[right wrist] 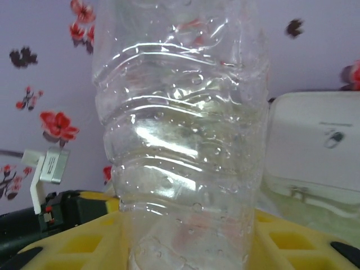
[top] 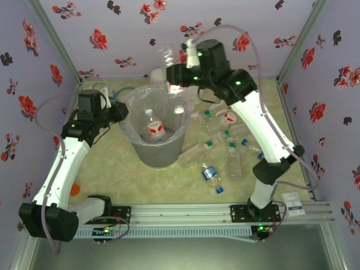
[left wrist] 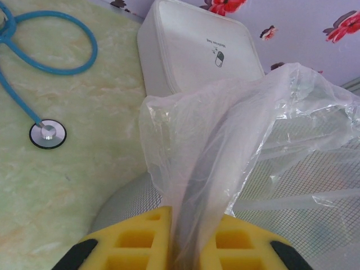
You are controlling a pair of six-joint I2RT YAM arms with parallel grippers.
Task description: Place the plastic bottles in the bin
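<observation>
Your right claw point(top: 171, 72) was opening around a clear bottle point(top: 167, 54), held up above and behind the far rim of the bin point(top: 154, 154). In its wrist view the yellow fingers point(right wrist: 84, 244) flanked the bottle's ribbed body. The frame cut off both ends of the bottle, so you couldn't see a cap or a label, and the contact points sat below the bottom edge. Behind it, to the right, a white container point(right wrist: 315, 152) stood against the flowered wall.

Your left claw point(left wrist: 190, 239) was shut on the bin's bag point(left wrist: 242, 124), with a fold of clear film pinched between its yellow fingers at the bin's left rim. The film veiled much of what lay beyond it, and the bin's grey wall showed as a curve just past the fingertips and broadly through the film on the right. Farther out on the table point(left wrist: 84, 180) lay a stethoscope point(left wrist: 48, 133), its blue tube running off the frame's left edge.

From above, a second bottle point(top: 154, 127) with a red-white label lay inside the bin. To the bin's right, more bottles point(top: 212, 173) lay scattered on the table near the right arm. They were too clear and too crowded to count surely. A small orange thing point(top: 75, 189) peeked out beside the left arm, with too little showing to name it.
</observation>
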